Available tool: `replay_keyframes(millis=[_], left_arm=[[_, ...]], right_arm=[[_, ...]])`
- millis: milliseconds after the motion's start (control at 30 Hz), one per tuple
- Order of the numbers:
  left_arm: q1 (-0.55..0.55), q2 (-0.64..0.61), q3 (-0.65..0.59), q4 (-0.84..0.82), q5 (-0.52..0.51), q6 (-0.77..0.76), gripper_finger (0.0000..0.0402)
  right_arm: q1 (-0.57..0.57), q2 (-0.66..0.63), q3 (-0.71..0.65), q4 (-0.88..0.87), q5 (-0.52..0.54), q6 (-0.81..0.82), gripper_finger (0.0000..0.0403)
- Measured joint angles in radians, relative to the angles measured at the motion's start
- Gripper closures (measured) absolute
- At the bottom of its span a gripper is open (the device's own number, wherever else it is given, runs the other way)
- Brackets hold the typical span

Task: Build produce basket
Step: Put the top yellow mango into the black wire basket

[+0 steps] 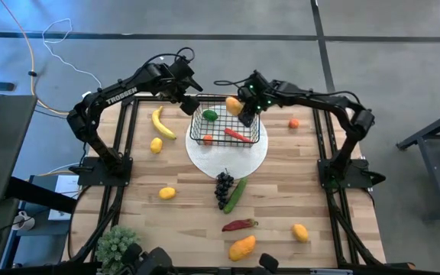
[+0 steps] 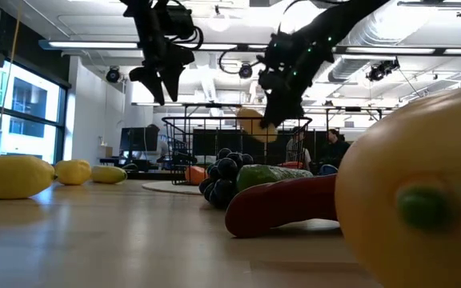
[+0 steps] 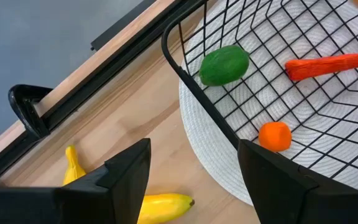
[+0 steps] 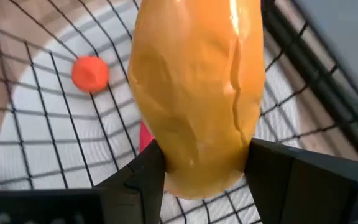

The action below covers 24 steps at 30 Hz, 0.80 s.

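The black wire basket (image 1: 224,127) stands on a round white plate (image 1: 239,160). In it lie a green lime (image 3: 224,64), a red carrot (image 3: 331,65) and a small orange tomato (image 3: 274,135). My right gripper (image 1: 244,114) is shut on an orange mango (image 4: 197,93) over the basket's far right corner. My left gripper (image 3: 194,186) hangs open above the basket's far left corner, with the rim (image 3: 194,93) showing between its fingers and nothing held. A banana (image 1: 163,122) lies on the table left of the basket. My right gripper pinches the mango near its lower end (image 4: 194,168) between its two fingers (image 4: 278,171). Most of the fruit sticks out beyond the fingertips. The fingers slant down from the table's right side. The mango (image 2: 250,124) hangs clear above the basket floor.
Loose on the table are lemons (image 1: 156,145) (image 1: 167,193) (image 1: 300,232), dark grapes (image 1: 224,187), a cucumber (image 1: 235,195), a chilli (image 1: 239,224), another mango (image 1: 242,247) and a tomato (image 1: 293,123). A green potted plant (image 1: 117,244) stands at the near left corner.
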<state>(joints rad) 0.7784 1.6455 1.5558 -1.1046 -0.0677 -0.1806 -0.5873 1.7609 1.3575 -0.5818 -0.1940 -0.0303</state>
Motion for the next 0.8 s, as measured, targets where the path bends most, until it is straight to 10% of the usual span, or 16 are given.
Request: replay_keyframes(millis=[400, 800], left_arm=[[0.0, 0.0, 0.0, -0.054, 0.004, -0.001, 0.017], [0.0, 0.0, 0.0, -0.116, 0.042, -0.003, 0.017]], right_arm=[[0.001, 0.038, -0.001, -0.073, 0.014, 0.025, 0.0249], [0.001, 0.038, -0.001, -0.082, 0.029, 0.033, 0.0151]])
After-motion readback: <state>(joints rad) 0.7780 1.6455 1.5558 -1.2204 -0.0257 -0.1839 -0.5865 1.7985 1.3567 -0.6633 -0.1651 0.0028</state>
